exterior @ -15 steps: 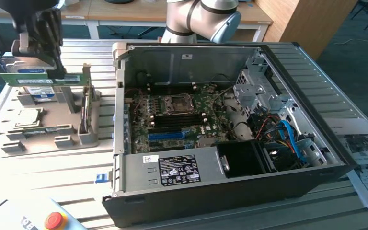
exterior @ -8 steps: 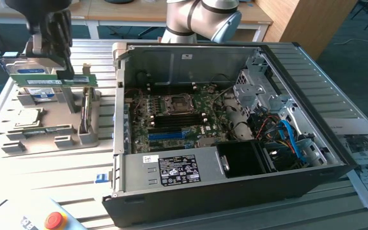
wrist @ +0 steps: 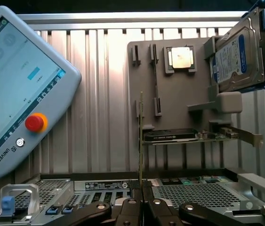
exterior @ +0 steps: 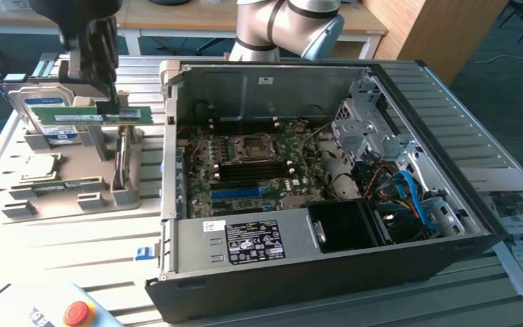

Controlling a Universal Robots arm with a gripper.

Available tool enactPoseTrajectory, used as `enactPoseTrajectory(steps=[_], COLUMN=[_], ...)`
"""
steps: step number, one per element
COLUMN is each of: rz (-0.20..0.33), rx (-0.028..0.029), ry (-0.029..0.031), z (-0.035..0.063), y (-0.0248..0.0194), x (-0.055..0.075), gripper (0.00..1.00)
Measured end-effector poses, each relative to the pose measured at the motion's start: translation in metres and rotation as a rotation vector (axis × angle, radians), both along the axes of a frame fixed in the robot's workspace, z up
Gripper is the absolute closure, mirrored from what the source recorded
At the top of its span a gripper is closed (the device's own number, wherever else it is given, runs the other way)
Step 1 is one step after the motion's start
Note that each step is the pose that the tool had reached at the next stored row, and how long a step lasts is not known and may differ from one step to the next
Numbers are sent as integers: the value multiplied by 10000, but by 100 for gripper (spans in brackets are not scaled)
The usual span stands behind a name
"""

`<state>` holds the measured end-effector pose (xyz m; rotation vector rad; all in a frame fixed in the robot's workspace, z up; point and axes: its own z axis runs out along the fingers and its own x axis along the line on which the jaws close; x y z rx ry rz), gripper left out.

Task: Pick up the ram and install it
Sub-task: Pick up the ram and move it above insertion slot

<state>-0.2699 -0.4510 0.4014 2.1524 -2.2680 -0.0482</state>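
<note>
The gripper [exterior: 105,102] has its jaws closed tight on the ram [exterior: 69,116], pinching it by the upper edge near the middle. The ram hangs level over the grey holder [exterior: 71,197] at the exterior view's left. It looks lifted clear of the holder's slots, though that's hard to say for sure. Right behind it the hard drive [exterior: 39,129] stands on edge in its cradle, and the processor [exterior: 39,165] lies flat on the holder in front of the drive.

In the wrist view the ram [wrist: 140,141] is edge-on, just a thin line running out from the gripper [wrist: 141,190], squeezed between the two dark fingers [wrist: 131,207]. Beyond it are the holder [wrist: 179,94], the processor [wrist: 181,59], the hard drive [wrist: 238,59] and a dark card [wrist: 170,135] parked on edge.

The case [exterior: 334,272] sits open on the slatted table [exterior: 80,231], to the exterior view's right of the holder, with the motherboard [exterior: 243,163] exposed. The ram is well apart from the board, over on the holder side. A pendant [wrist: 19,89] with a red button lies on the table near the case, and some papers [exterior: 516,225] sit at the exterior view's far right.
</note>
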Motion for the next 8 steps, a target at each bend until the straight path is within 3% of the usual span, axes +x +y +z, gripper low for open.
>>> enactPoseTrajectory(steps=[8], rz=[1], rx=[0], ry=[0], z=[0], y=[-32], x=[185], gripper=[88])
